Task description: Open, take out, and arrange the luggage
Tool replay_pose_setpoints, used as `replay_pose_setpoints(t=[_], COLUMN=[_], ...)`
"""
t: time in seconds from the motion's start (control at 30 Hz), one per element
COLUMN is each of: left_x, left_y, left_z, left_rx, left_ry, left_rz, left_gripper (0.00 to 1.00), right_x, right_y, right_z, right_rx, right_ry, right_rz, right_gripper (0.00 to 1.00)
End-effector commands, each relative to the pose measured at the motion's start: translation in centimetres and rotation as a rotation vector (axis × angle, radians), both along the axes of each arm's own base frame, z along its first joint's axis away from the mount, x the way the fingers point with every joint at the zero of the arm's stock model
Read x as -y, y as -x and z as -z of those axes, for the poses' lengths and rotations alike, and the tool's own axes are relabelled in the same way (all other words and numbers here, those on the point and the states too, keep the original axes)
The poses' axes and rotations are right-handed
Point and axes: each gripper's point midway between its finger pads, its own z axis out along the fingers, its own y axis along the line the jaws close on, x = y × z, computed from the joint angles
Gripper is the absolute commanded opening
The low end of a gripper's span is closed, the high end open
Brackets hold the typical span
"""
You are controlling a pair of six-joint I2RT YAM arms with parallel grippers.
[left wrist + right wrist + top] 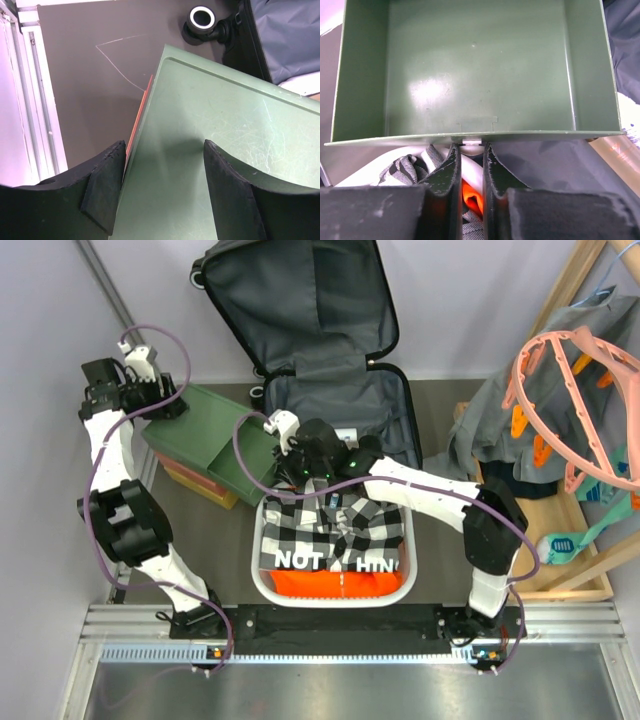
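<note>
The luggage lies open at the back middle. Its lid leans on the wall and shows dark grey lining. One black wheel and some lining appear in the left wrist view. My left gripper is open just above the green box top, holding nothing. My right gripper is shut on the front lip of the green drawer. The drawer is pulled out and empty, with a small white tab at the fingertips.
A white basket sits in front of the luggage with a black-and-white checked shirt and an orange cloth in it. The stacked boxes stand at the left. At the right is a wooden rack with pink hangers and grey clothes.
</note>
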Motion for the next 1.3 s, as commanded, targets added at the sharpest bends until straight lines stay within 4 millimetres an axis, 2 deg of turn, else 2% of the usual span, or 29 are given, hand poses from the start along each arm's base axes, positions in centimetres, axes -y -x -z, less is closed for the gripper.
replay_pose_setpoints(t=[0.0, 0.03, 0.07, 0.17, 0.23, 0.27, 0.37, 0.4, 0.47, 0.57, 0.7, 0.73, 0.87, 0.97, 1.03, 1.07, 1.1, 1.17, 1.2, 1.23, 1.27], left_x=[0.8, 0.7, 0.8, 0.4, -0.2, -0.2, -0.2, 0.0, 0.4, 1.1, 2.1, 2.5, 3.9, 2.7, 0.6, -0.2, -1.8, -3.7, -4.6, -5.3, -5.7], left_y=[5.3, 5.5, 5.7, 5.7, 5.4, 5.5, 5.8, 5.9, 6.4, 7.2, 8.1, 8.4, 9.1, 8.8, 8.4, 7.8, 7.8, 6.7, 6.4, 5.7, 5.0], left_z=[5.7, 5.6, 5.4, 4.7, 4.0, 3.8, 2.8, 2.5, 1.5, -0.2, -2.0, -2.7, -4.3, -4.5, -3.9, -3.9, -3.7, -3.1, -2.9, -1.7, -2.4], left_rx=[-0.288, -0.290, -0.288, -0.272, -0.261, -0.265, -0.271, -0.270, -0.250, -0.203, -0.155, -0.139, -0.090, -0.080, -0.112, -0.098, -0.118, -0.137, -0.148, -0.182, -0.164], left_ry=[-0.003, -0.007, -0.013, -0.050, -0.077, -0.082, -0.102, -0.108, -0.125, -0.169, -0.204, -0.207, -0.215, -0.297, -0.361, -0.391, -0.446, -0.495, -0.506, -0.517, -0.527], left_rz=[-0.008, -0.009, -0.006, -0.011, -0.025, -0.026, -0.029, -0.023, -0.020, -0.004, 0.015, 0.022, 0.054, 0.034, -0.055, -0.077, -0.138, -0.185, -0.212, -0.221, -0.231], left_gripper=[0.69, 0.71, 0.73, 0.83, 0.94, 0.99, 0.99, 0.99, 0.99, 0.99, 0.99, 0.99, 0.99, 0.99, 0.99, 0.99, 0.99, 0.99, 0.99, 0.99, 0.99], right_x=[-0.1, 0.0, 0.2, 0.7, 1.4, 1.7, 3.1, 3.9, 5.5, 8.3, 12.5, 14.0, 17.2, 18.4, 18.4, 19.0, 19.0, 19.1, 18.8, 18.6, 18.2], right_y=[0.5, 0.6, 0.8, 1.0, 1.2, 1.3, 1.6, 1.6, 1.4, 0.5, -1.2, -2.3, -4.1, -5.2, -5.7, -6.4, -6.9, -7.8, -8.1, -8.4, -8.7], right_z=[-4.0, -4.4, -4.8, -5.5, -6.7, -7.1, -8.5, -9.7, -9.6, -10.8, -10.3, -10.3, -10.2, -9.9, -10.0, -9.9, -9.3, -9.3, -8.6, -8.6, -8.6], right_rx=[0.042, 0.046, 0.050, 0.058, 0.075, 0.081, 0.101, 0.123, 0.134, 0.168, 0.124, 0.120, 0.095, 0.066, 0.051, 0.042, 0.025, 0.029, 0.027, 0.036, 0.048], right_ry=[-0.057, -0.063, -0.071, -0.078, -0.085, -0.085, -0.086, -0.097, -0.063, -0.031, 0.013, 0.020, 0.039, 0.053, 0.041, 0.041, 0.044, 0.041, 0.057, 0.059, 0.055], right_rz=[-0.003, -0.003, -0.005, -0.003, 0.005, 0.009, 0.032, 0.054, 0.107, 0.210, 0.331, 0.382, 0.465, 0.498, 0.495, 0.511, 0.507, 0.512, 0.497, 0.489, 0.477], right_gripper=[0.26, 0.33, 0.47, 0.60, 0.64, 0.66, 0.68, 0.68, 0.70, 0.72, 0.73, 0.74, 0.76, 0.77, 0.78, 0.78, 0.78, 0.78, 0.78, 0.78, 0.78])
